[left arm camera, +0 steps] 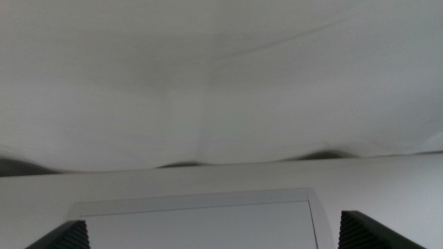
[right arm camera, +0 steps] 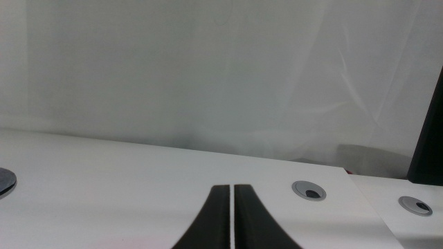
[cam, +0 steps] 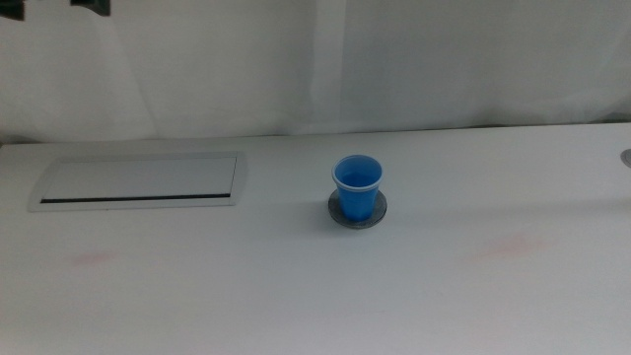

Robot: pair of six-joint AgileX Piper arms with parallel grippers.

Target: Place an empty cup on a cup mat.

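Note:
A small bright blue cup point(cam: 357, 187) stands upright on the round dark grey cup mat point(cam: 357, 211), a little right of the table's centre in the middle view. The cup looks empty, and the mat's rim shows all around its base. Only the tips of my left gripper appear at the top left edge of the middle view and nothing touches the cup. In the left wrist view my left gripper point(left arm camera: 221, 232) is open, its two dark jaws far apart, facing the white panel. In the right wrist view my right gripper point(right arm camera: 231, 190) is shut with nothing in it, low over bare table.
A long white panel with a slot point(cam: 138, 181) lies flat at the back left and also shows as the panel point(left arm camera: 201, 221) between the left jaws. Round grey grommets point(right arm camera: 309, 189) sit in the table near the right gripper. A white curtain backs the table.

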